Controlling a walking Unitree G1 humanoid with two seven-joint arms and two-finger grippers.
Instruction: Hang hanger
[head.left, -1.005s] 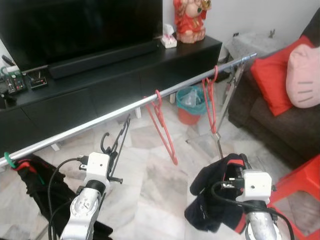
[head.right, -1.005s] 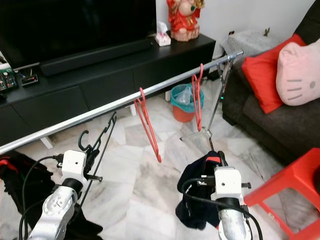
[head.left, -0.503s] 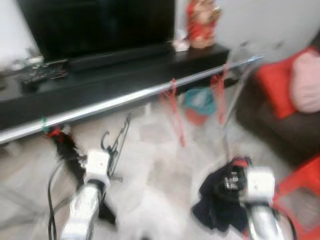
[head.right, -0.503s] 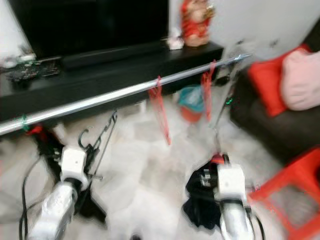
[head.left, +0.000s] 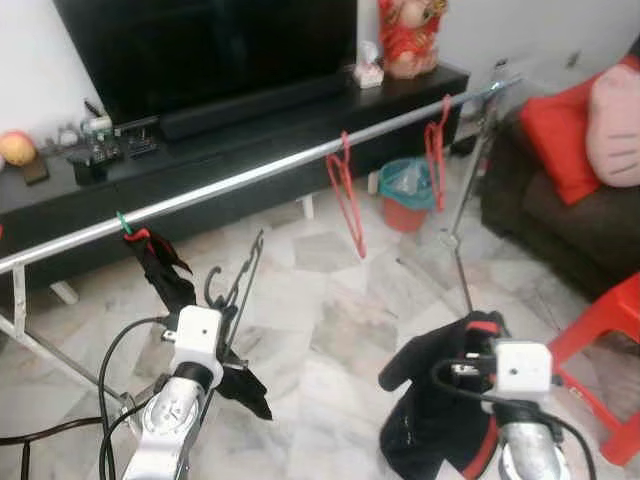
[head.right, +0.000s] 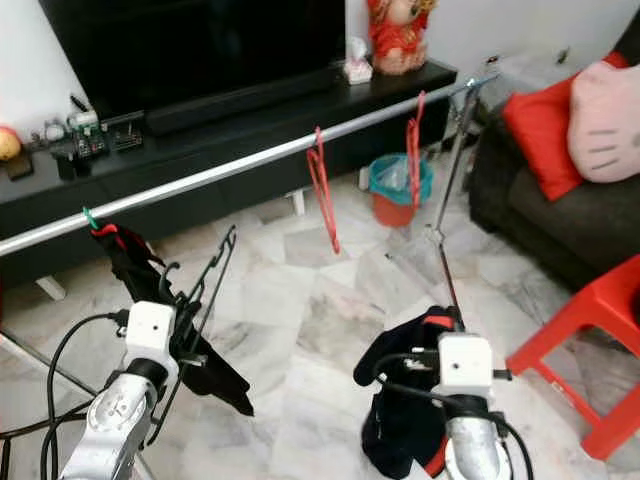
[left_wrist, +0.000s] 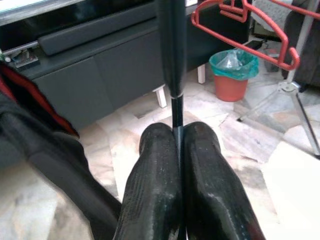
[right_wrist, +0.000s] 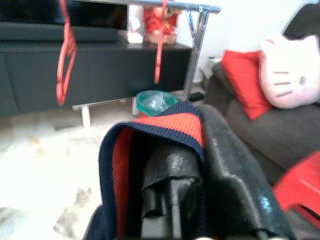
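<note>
Gripping the black hanger (head.left: 232, 290), my left gripper (left_wrist: 175, 150) sits lower left. My right gripper (right_wrist: 172, 187), lower right, clamps the dark garment (head.left: 430, 420); the rail (head.left: 260, 175) crosses above

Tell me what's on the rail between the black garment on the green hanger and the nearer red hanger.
Nothing: in the left eye view the rail runs bare from the black garment to the nearer red hanger.

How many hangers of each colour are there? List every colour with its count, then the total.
Red hangers, on the rail: 2
Black hanger, in the left gripper: 1
Green hanger, hook only seen, carrying a black garment: 1
Total: 4
</note>
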